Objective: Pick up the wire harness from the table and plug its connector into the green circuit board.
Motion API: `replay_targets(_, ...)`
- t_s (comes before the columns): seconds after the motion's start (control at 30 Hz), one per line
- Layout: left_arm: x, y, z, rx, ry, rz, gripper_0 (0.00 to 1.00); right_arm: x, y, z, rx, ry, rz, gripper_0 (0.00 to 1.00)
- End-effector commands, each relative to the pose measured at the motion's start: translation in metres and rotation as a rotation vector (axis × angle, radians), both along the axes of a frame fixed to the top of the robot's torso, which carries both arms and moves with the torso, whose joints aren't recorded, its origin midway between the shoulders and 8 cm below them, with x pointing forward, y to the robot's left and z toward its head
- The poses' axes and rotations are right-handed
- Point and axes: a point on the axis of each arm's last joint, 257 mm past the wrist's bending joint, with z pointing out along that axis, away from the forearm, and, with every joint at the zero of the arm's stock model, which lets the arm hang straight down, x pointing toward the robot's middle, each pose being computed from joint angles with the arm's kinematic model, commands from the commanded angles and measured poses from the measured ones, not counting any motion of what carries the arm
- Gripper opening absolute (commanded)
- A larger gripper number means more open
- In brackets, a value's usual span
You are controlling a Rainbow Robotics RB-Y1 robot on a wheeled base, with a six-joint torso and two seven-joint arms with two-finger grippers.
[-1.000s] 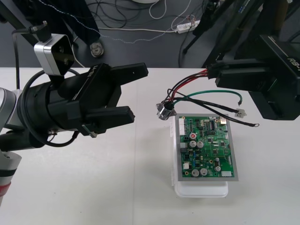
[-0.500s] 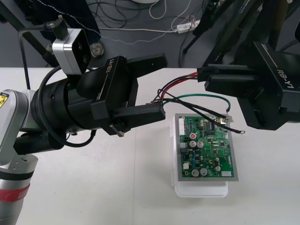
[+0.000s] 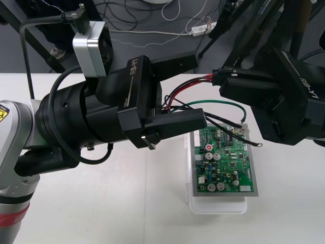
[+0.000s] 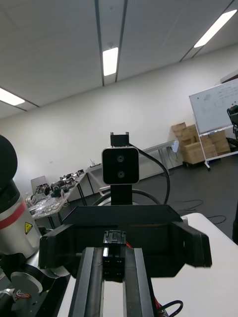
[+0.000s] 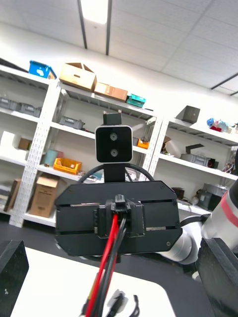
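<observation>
My right gripper point(image 3: 223, 80) hovers above the far edge of the green circuit board point(image 3: 223, 162), shut on the harness's black plug point(image 4: 114, 242). In the right wrist view the right gripper point(image 4: 114, 265) has its fingers close together around the plug. Red and black wires point(image 3: 203, 104) hang from it, with a green one beside them, over the board's far edge. My left gripper point(image 3: 199, 89) is open, with one finger on each side of the wires. The left wrist view has the left gripper point(image 5: 115, 257) wide open, facing the right gripper's plug point(image 5: 119, 205) and the red wire point(image 5: 106, 262) below it.
The board sits on a white base point(image 3: 218, 206) on the pale table point(image 3: 101, 213). A loose wire end with a ring terminal point(image 3: 259, 145) dangles over the board's far right corner. Dark floor with cables point(image 3: 152, 20) lies beyond the table's far edge.
My left arm has swung right and forward, bringing its open fingers around the hanging wires and hiding the harness's lower end. The right gripper with the plug has shifted slightly left.
</observation>
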Motion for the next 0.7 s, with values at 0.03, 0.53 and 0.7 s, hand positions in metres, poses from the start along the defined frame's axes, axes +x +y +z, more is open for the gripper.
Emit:
replay_targets(0.03, -0.006, -0.008, 0.014, 0.006, 0.033, -0.002, 1.0, -0.011, -0.001, 0.009, 0.025, -0.067, -0.003, 0.0)
replay_targets(0.53, -0.019, 0.001, 0.016, 0.073, 0.054, -0.023, 1.0, -0.014, -0.001, 0.006, 0.014, -0.07, 0.0, 0.0)
replay_targets(0.7, -0.02, 0.0, 0.02, 0.08, 0.068, -0.037, 1.0, -0.014, -0.001, 0.007, 0.014, -0.072, 0.001, 0.0)
